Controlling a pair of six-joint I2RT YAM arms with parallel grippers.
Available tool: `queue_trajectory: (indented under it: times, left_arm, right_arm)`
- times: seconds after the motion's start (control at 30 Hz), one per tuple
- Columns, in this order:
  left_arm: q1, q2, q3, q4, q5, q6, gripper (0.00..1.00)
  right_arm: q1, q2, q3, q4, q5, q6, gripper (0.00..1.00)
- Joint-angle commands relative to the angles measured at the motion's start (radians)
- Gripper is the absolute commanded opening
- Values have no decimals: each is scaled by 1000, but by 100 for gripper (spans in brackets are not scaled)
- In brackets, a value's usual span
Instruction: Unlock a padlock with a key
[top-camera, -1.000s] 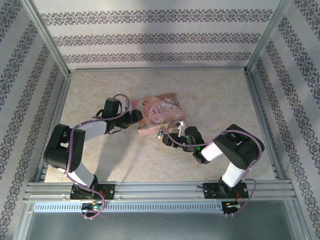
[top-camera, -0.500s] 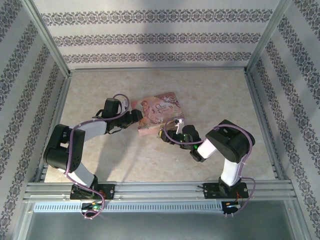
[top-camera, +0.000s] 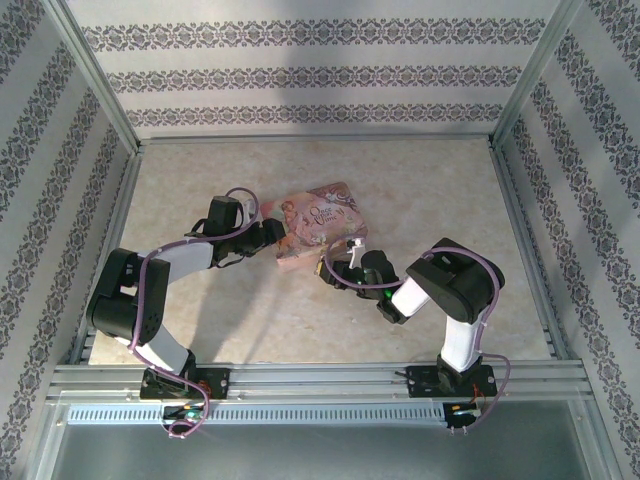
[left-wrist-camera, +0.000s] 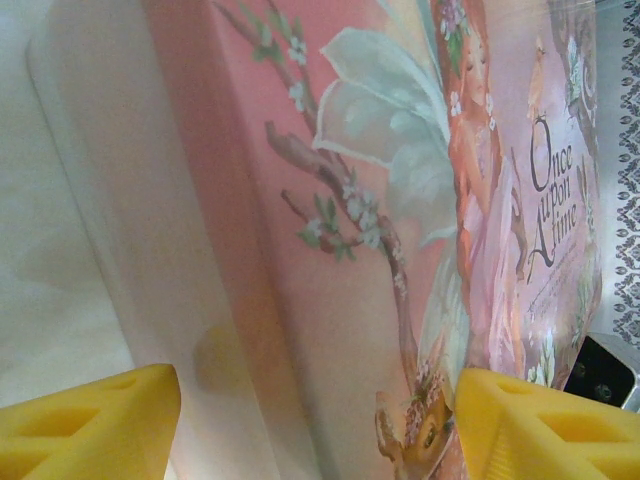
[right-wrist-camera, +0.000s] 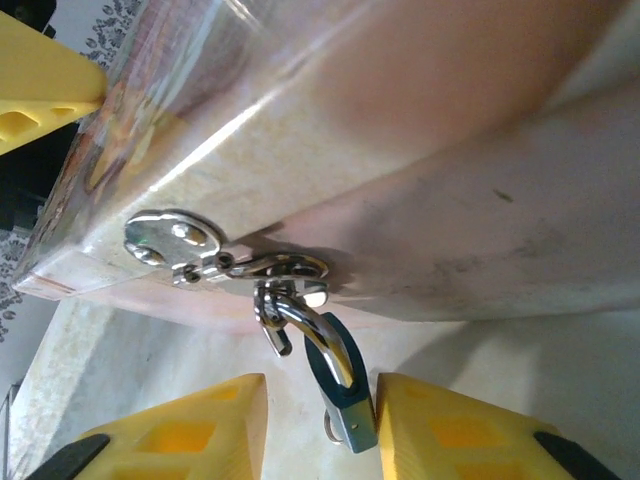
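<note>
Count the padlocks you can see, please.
1. The padlock hangs from the metal hasp on the pink box's side, between the fingers of the right gripper. More could hide behind the box.

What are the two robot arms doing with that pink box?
The left gripper straddles a corner of the pink box; I can't tell if it's squeezing. The right gripper has a finger on each side of the little blue padlock hanging from the box's clasp, not pinching it yet.

Two pincers: left gripper (top-camera: 281, 236), right gripper (right-wrist-camera: 320, 428). One pink box (top-camera: 318, 224) between them. One padlock (right-wrist-camera: 336, 378) between right gripper's fingers (right-wrist-camera: 455, 432). One hasp (right-wrist-camera: 175, 240) beyond.
</note>
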Motion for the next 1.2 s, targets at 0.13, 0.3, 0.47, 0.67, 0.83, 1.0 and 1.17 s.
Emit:
queue_trajectory:
  times: [0.13, 0.3, 0.47, 0.67, 0.83, 1.0, 1.17]
  left_arm:
    - [-14, -12, -25, -13, -25, -6, 72]
    - [-14, -13, -30, -11, -27, -6, 72]
    - [-14, -21, -39, -11, -29, -8, 72]
    - [-14, -30, -51, -14, -32, -6, 72]
    - [-14, -31, -54, -16, -35, -4, 72]
    - [-13, -26, -54, -13, -35, -3, 72]
    - [-14, -16, -58, 2, -30, -8, 72]
  right_arm:
    - [17, 28, 20, -14, 28, 32, 25]
    - [20, 19, 3, -12, 85, 59, 15]
    - [38, -34, -10, -60, 160, 84, 6]
    - [81, -195, 30, -399, 306, 112, 4]
    - [111, -294, 142, -789, 428, 158, 4]
    - [147, -281, 281, -1081, 511, 201, 4]
    - [169, -233, 385, -1273, 587, 264, 3]
